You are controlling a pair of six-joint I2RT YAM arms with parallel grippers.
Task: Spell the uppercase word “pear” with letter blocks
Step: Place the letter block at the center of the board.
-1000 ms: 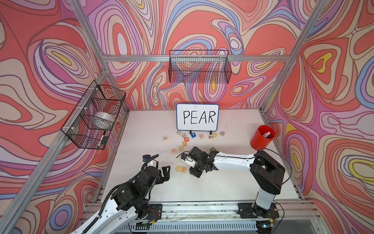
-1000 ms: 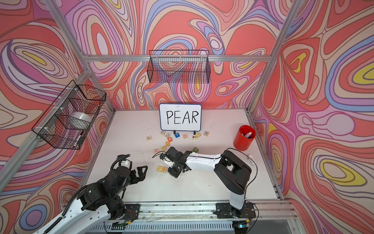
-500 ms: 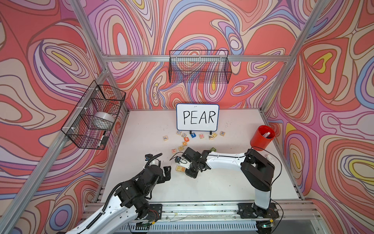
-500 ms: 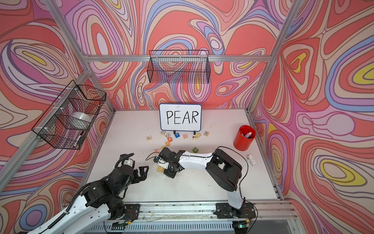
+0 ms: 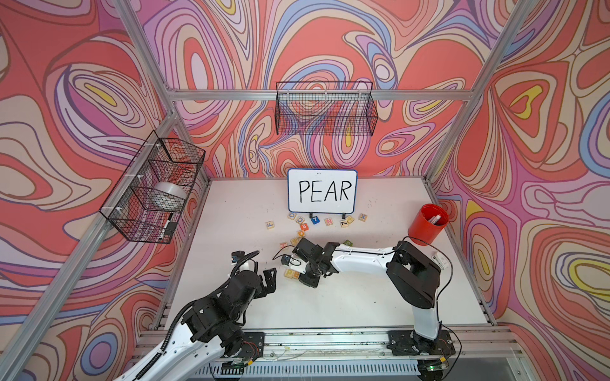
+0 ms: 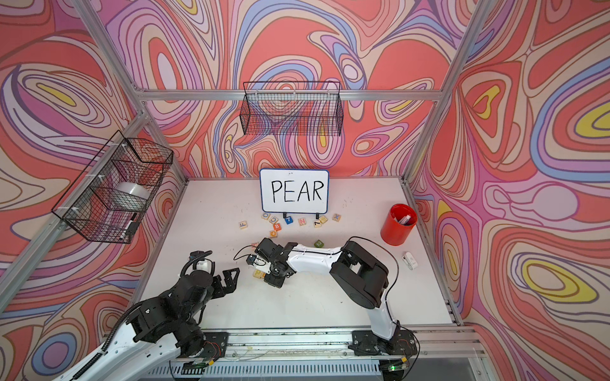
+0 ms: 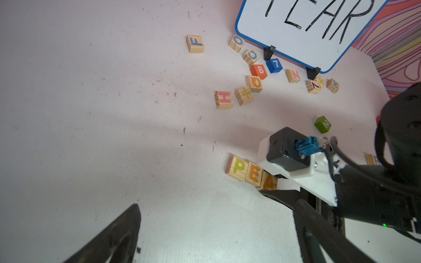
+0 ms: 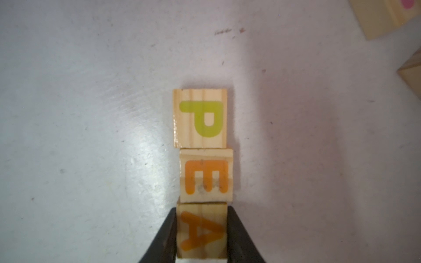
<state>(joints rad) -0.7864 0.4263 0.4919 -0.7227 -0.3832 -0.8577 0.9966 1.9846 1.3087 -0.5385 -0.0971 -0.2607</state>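
P block (image 8: 200,118), E block (image 8: 206,175) and A block (image 7: 268,182) are seen touching in one row on the table (image 5: 363,297), well apart from the whiteboard (image 5: 321,191). The A block is clamped on both sides by the right gripper (image 8: 202,224). The left gripper (image 5: 268,281) is held spread and empty, near the row

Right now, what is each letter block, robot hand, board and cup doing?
P block: lying flat, first in the row, against E.
E block: lying flat, second, between P and A.
A block: third, against E, gripped by its sides.
R block: apart from the row, half hidden.
right gripper: shut on A block.
left gripper: open, holding nothing.
white board: upright, reads PEAR.
red cup: upright, something inside.
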